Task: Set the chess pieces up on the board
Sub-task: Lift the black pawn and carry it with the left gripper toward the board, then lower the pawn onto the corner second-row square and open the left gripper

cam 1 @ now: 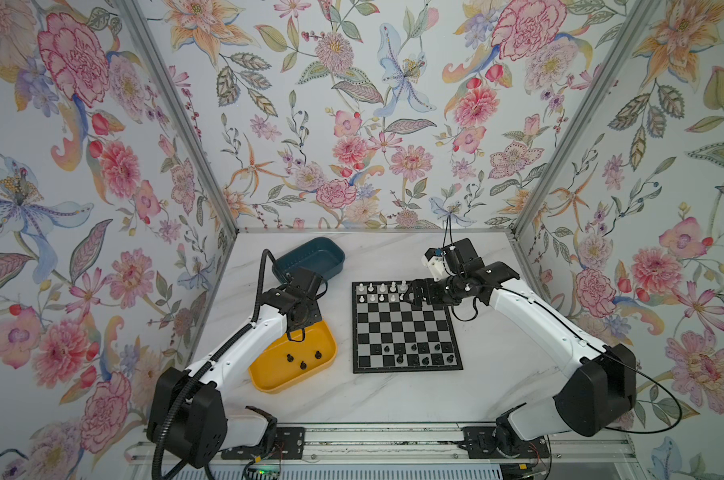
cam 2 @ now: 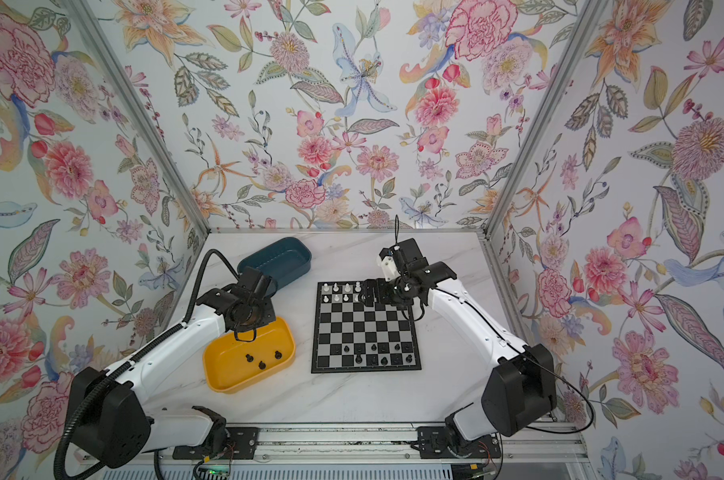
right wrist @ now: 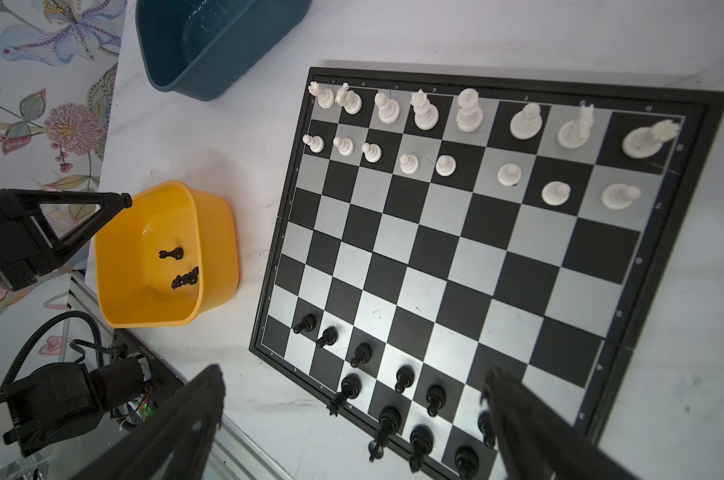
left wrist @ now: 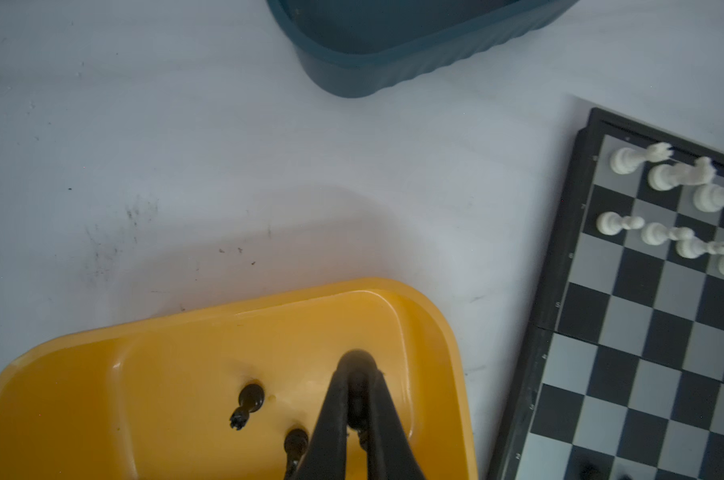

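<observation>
The board (cam 1: 406,328) (right wrist: 456,249) lies mid-table. White chess pieces (cam 1: 381,287) (right wrist: 424,112) fill its two far rows. Several black chess pieces (cam 1: 413,347) (right wrist: 402,378) stand at its near end. Three more black ones (cam 1: 303,365) (left wrist: 250,399) lie in the yellow tray (cam 1: 269,386). My left gripper (cam 1: 297,332) (left wrist: 357,365) hangs over that tray, shut on a small black piece, which shows dark between the fingertips. My right gripper (cam 1: 410,295) (right wrist: 354,370) hovers over the white end, open, with nothing between its fingers.
A teal tray (cam 1: 310,253) (left wrist: 393,75) sits behind the yellow one, left of the board. Flowered walls close in the marble table (cam 1: 393,399) on three sides. A metal rail (cam 1: 393,440) with the arm bases runs along the front.
</observation>
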